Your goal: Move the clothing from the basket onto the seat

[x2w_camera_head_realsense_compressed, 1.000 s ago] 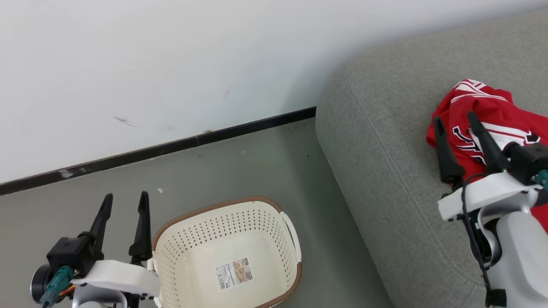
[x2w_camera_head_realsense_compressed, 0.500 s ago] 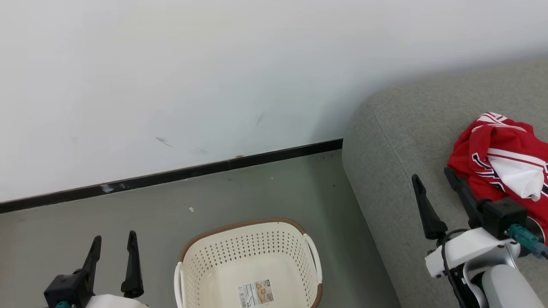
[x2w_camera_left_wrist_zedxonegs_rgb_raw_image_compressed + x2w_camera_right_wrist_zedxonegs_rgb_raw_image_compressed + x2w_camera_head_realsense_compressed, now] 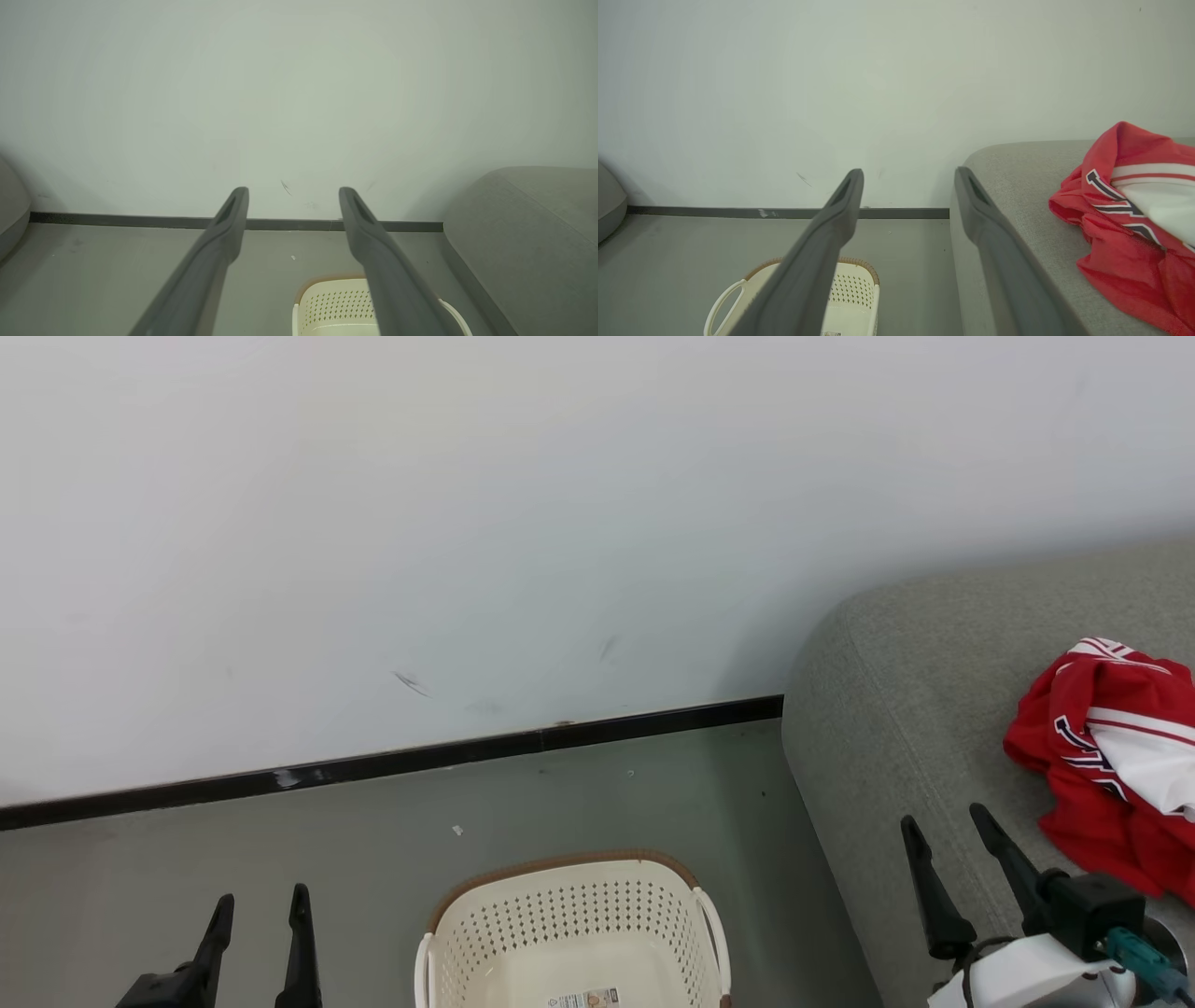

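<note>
The red clothing (image 3: 1111, 765) with white panels and dark letters lies crumpled on the grey seat (image 3: 896, 709) at the right; the right wrist view shows the clothing (image 3: 1134, 219) on the seat (image 3: 1017, 186) too. My right gripper (image 3: 945, 828) stands open over the seat's front left part, left of the clothing, nothing between its fingers. The cream basket (image 3: 574, 933) sits on the floor at the bottom centre, a paper label on its floor and no clothing in the part that shows. My left gripper (image 3: 261, 905) is open over the floor left of the basket.
A white wall with a black skirting board (image 3: 392, 765) runs behind the grey floor (image 3: 280, 840). Another grey rounded furniture edge (image 3: 11, 210) shows at the far left of the wrist views. The basket (image 3: 336, 308) shows low in the left wrist view.
The head camera has tilted up, so basket and seat sit lower in the picture. My right gripper has drawn back left off the clothing, open throughout. The left gripper stays open.
</note>
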### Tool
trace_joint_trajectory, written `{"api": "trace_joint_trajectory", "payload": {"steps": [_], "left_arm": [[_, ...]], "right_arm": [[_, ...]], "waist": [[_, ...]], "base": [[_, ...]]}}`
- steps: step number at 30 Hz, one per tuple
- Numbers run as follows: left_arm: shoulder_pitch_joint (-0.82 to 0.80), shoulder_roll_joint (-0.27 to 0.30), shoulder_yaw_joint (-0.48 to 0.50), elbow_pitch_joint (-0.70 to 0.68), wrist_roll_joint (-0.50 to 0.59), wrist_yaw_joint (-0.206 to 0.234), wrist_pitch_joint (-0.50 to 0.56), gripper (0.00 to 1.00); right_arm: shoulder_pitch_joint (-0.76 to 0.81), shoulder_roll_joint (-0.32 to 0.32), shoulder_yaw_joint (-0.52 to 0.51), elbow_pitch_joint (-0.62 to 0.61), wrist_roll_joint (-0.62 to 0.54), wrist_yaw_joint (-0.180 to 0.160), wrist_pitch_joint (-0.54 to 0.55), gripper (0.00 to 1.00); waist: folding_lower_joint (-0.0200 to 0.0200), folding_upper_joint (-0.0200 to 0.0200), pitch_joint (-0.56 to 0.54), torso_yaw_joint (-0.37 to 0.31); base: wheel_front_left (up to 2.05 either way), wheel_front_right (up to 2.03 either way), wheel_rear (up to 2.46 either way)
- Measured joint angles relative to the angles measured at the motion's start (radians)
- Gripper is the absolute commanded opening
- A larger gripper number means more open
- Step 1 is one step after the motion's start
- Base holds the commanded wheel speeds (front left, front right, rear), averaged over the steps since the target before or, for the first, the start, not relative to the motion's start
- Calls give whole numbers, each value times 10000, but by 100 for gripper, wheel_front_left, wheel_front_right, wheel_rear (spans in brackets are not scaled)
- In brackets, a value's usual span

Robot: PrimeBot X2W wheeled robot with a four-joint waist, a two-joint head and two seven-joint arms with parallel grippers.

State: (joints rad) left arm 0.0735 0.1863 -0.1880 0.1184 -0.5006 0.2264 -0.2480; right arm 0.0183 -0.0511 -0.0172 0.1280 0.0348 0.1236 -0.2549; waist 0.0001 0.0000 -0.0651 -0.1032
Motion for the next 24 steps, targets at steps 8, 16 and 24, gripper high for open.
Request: {"api": "trace_joint_trajectory", "payload": {"steps": [8, 16, 24], "left_arm": [[124, 6, -176, -12, 184, -2, 0, 100], [228, 38, -167, -219, 268, -2, 0, 100], [228, 109, -10, -265, 272, 6, 0, 100]], "right_arm": [[856, 109, -40, -276, -17, 0, 0, 100], [1224, 128, 12, -583, -10, 0, 0, 100], [1375, 127, 107, -884, 453, 0, 0, 100]], "waist": [[0, 0, -380, 193], [-1, 0, -450, 237], [0, 0, -360, 303]], "base": [[0, 0, 0], [0, 0, 0], [0, 0, 0]]}}
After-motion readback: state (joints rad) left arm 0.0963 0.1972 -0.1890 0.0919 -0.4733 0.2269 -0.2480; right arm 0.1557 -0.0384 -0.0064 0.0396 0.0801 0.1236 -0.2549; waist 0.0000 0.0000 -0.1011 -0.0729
